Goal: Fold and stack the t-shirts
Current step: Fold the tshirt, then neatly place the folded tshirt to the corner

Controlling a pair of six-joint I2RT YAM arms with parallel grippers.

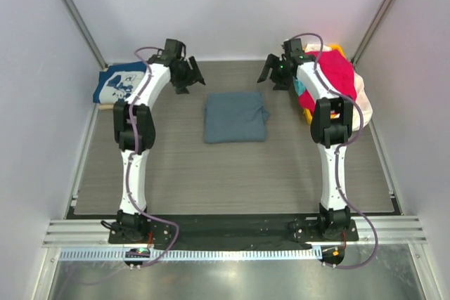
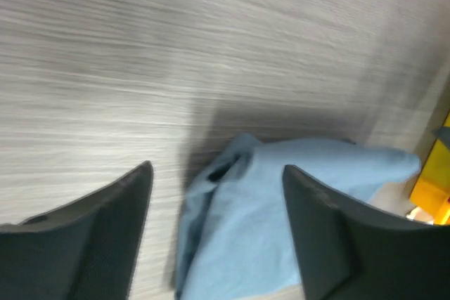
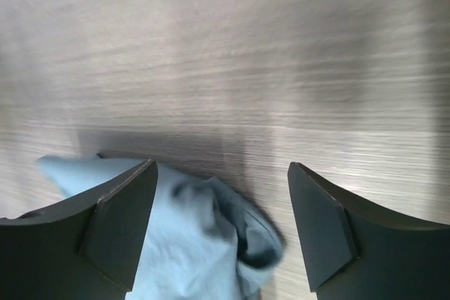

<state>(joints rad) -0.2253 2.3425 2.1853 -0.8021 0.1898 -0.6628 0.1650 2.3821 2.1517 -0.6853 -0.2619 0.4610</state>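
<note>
Now: both pincers spread, pinching nothing. Left pincer (image 1: 188, 79) hangs off the far-left corner of the folded slate tee (image 1: 235, 117), right pincer (image 1: 274, 75) off its far-right corner. The cloth lies flat in the middle of the desk (image 1: 176, 173), between the 2 and toward the arm bases. Nearly square, slightly longer left to right. Navy printed tee (image 1: 119, 83) sits far left, so the left arm looks nearer for stacking. Pile of red and cream tees (image 1: 334, 75) lies far right.
</note>
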